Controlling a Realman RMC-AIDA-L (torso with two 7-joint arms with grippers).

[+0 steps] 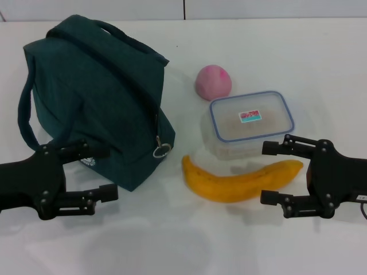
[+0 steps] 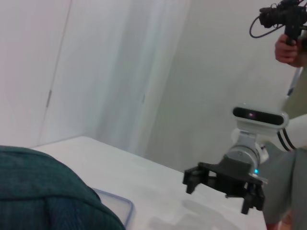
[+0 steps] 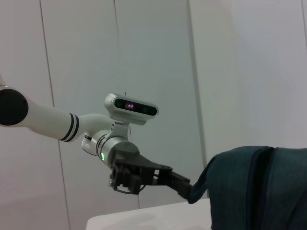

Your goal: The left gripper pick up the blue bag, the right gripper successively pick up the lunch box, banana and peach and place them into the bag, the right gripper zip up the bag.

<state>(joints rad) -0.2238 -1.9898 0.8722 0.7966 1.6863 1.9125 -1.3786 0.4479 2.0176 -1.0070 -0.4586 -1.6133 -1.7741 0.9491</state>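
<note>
The blue bag [image 1: 103, 97] stands zipped on the white surface [image 1: 287, 51], soft and likely to sag, so the left tool [image 1: 94, 172], open just beside its lower corner, should better take 1 of the 2 handles [image 1: 26, 114].

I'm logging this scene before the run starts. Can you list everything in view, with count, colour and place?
blue bag: one, dark teal, table's left, zipped shut
peach: one, pink, right of the bag, behind the lunch box
lunch box: one, clear with blue-rimmed lid, right of centre
banana: one, yellow-orange, in front of the lunch box
table: one, white
left tool: one, black, open, near the bag's front corner
right tool: one, black, open, beside the banana's tip
</note>
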